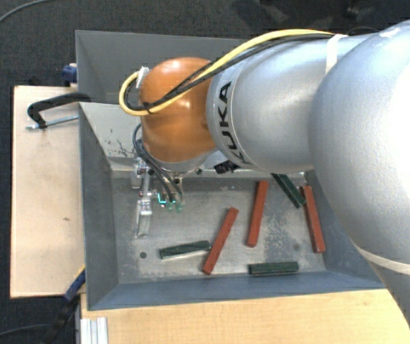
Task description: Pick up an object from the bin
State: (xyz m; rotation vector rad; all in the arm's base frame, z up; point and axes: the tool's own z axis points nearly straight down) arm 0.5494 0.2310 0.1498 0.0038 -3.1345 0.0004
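My gripper point(158, 218) hangs under the orange wrist cover at the bin's left side, low over the floor, open, with bare floor between its fingers. A dark green stick point(183, 250) lies flat just below it, apart from the fingertips. To the right of that stick a red stick point(220, 241) lies slanted, its lower end near the green stick's right end.
Further right lie a second red stick point(256, 213), a third red stick point(314, 221) by the right wall, a dark green stick point(289, 190) partly under the arm, and another dark green stick point(273, 269) near the front wall. The arm covers the bin's back right.
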